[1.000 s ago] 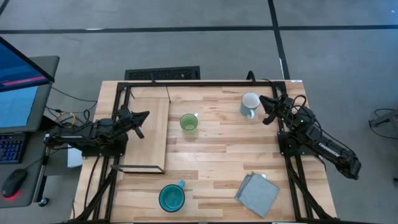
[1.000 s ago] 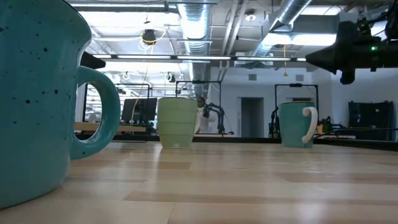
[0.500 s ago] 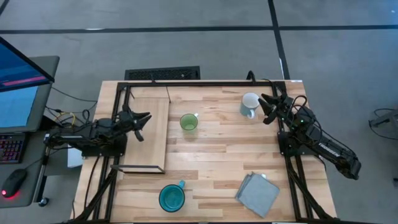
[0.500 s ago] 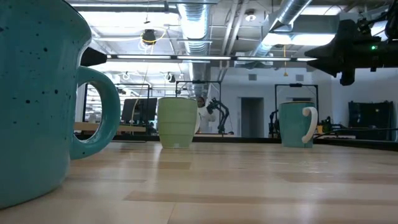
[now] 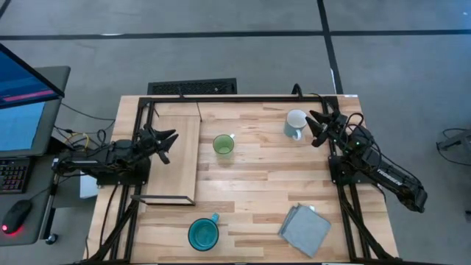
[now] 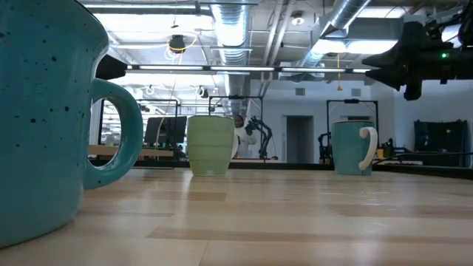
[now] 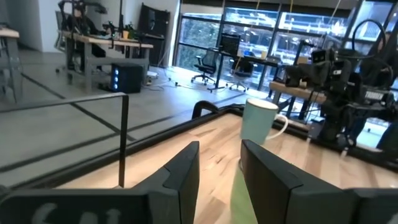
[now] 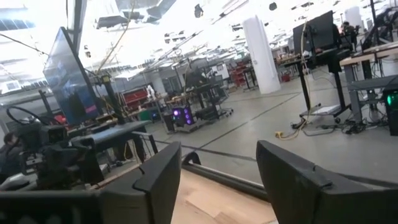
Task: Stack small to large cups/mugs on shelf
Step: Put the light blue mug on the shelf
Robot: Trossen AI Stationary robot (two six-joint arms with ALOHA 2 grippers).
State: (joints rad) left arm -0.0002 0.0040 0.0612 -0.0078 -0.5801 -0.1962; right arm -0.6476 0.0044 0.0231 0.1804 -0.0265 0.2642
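Three mugs stand upright on the planked table: a light blue-green one at the far right, a small light-green one mid-table, and a wider teal one near the front edge. The shelf, a pale board in a black frame, lies at the left. My left gripper hangs open above the shelf, pointing level toward the green mug and light blue-green mug. My right gripper stands open beside the light blue-green mug, above table height, with nothing between its fingers.
A grey folded cloth lies at the front right. A black metal frame runs along the table's far edge and both sides. A monitor and keyboard sit left of the table. Bare planks lie between the mugs.
Both grippers have opened where they were: the left one's fingers went from shut to spread apart, and the right one's gap widened. Neither arm has moved across the table, and the mugs stand as before.
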